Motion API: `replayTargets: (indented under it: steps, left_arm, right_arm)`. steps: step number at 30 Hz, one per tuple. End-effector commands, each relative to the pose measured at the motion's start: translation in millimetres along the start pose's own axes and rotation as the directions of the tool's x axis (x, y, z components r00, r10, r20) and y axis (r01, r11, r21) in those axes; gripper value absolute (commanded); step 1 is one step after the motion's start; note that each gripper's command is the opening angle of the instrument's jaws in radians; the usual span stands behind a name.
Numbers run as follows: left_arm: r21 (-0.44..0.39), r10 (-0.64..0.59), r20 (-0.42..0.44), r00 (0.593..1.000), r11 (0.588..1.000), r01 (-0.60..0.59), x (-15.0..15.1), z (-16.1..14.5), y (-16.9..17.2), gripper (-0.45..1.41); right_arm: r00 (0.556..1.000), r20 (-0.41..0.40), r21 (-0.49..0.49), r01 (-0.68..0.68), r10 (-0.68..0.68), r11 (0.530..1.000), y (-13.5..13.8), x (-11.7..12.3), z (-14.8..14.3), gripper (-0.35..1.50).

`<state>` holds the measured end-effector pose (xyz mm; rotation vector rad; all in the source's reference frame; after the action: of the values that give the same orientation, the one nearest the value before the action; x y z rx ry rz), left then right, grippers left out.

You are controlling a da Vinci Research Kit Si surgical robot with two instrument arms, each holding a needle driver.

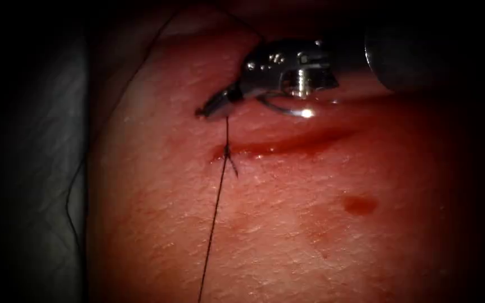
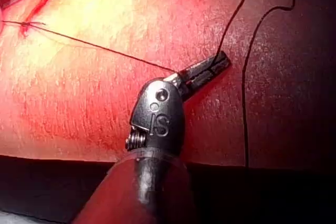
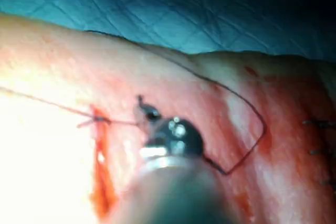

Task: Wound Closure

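The cut (image 1: 287, 143) runs across the tissue (image 1: 287, 241) and holds red fluid. A knot (image 1: 227, 150) sits at its left end. My right tool (image 1: 209, 109) is just above the knot, jaws shut on the short thread (image 1: 227, 132) rising from it. A long strand (image 1: 214, 219) runs tight from the knot toward the near edge. My left tool (image 2: 210, 66) is shut on that strand (image 2: 105, 48). Under the right tool's wrist lies a curved steel arc (image 1: 284, 108) that is part of the tool, and no needle can be made out. The right tool (image 3: 144, 108) also appears beside the knot (image 3: 97, 120).
Slack thread (image 1: 77, 191) trails along the tissue's left edge and loops (image 3: 257, 129) beyond the right tool. A spot of red fluid (image 1: 360, 205) lies below the cut. Earlier stitches (image 3: 315, 124) cross the tissue farther along. Blue drape (image 3: 157, 9) lies behind.
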<state>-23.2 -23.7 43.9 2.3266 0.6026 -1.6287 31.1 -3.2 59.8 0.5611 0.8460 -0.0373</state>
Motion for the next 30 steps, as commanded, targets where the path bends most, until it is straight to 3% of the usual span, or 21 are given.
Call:
replayTargets:
  steps: [1, 7, 8, 9, 10, 12, 20, 30]
  left_arm:
    - [0.005, -0.003, -0.005, 1.000, 1.000, 0.003, -0.7, 0.6, 0.2, -0.45]
    - [0.084, 0.011, 0.007, 1.000, 0.996, -0.011, 1.0, -0.6, -1.2, -0.45]
    - [0.104, 0.016, 0.013, 1.000, 0.994, -0.018, 1.3, -1.0, -1.6, -0.45]
    - [0.122, 0.022, 0.019, 1.000, 0.992, -0.024, 1.7, -1.4, -1.9, -0.45]
    - [0.146, 0.030, 0.029, 0.999, 0.989, -0.034, 2.1, -2.1, -2.3, -0.45]
    - [0.186, 0.052, 0.051, 0.997, 0.981, -0.061, 2.8, -3.1, -3.1, -0.45]
    - [0.303, 0.079, 0.216, 0.973, 0.942, -0.144, 4.0, -8.0, -6.0, -0.45]
    - [0.339, 0.137, 0.346, 0.928, 0.904, -0.260, 6.9, -11.9, -9.8, -0.45]
  right_arm:
    - [1.000, -0.002, 0.012, 0.002, -0.002, 1.000, -0.4, 0.0, 1.1, -0.35]
    - [1.000, -0.014, 0.042, 0.002, -0.002, 0.999, -1.3, 0.4, 1.0, -0.35]
    - [1.000, -0.017, 0.024, 0.000, 0.000, 1.000, -1.4, 0.5, 0.8, -0.03]
    - [1.000, -0.024, -0.020, -0.006, 0.005, 1.000, -1.5, 0.6, 0.5, 0.49]
    - [1.000, -0.028, -0.056, -0.012, 0.010, 0.998, -1.6, 0.6, 0.2, 0.78]
    - [0.998, -0.057, -0.109, -0.041, 0.035, 0.993, -1.8, 0.7, -0.7, 1.11]
    - [0.988, -0.143, -0.217, -0.093, 0.062, 0.972, -3.7, -0.7, -4.8, 1.11]
    - [0.965, -0.255, -0.354, -0.147, 0.055, 0.924, -6.6, -2.1, -7.8, 1.03]
